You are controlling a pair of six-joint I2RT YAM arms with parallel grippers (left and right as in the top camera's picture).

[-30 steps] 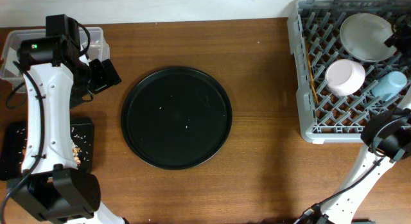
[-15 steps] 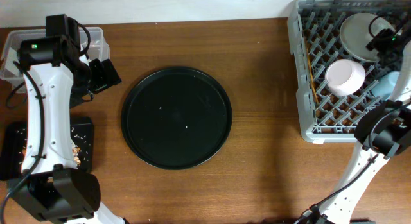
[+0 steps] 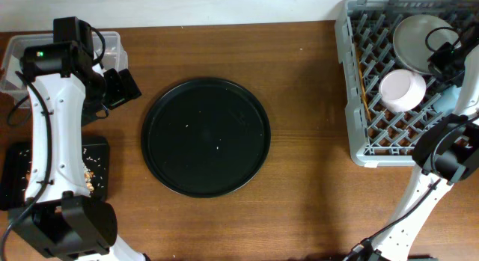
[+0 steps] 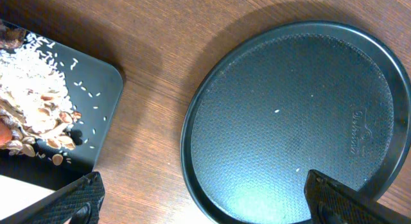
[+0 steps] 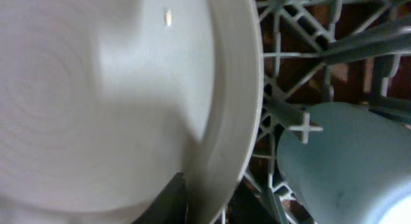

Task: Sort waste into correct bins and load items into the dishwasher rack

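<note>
No writing can be read. The only marking is a small embossed stamp [image 4: 357, 130] inside the right rim of the round black tray [image 4: 257, 121], too faint to make out.

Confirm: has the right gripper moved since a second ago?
Yes. The right gripper came leftward from the right edge of the rack to the lower-right rim of the plate.
</note>
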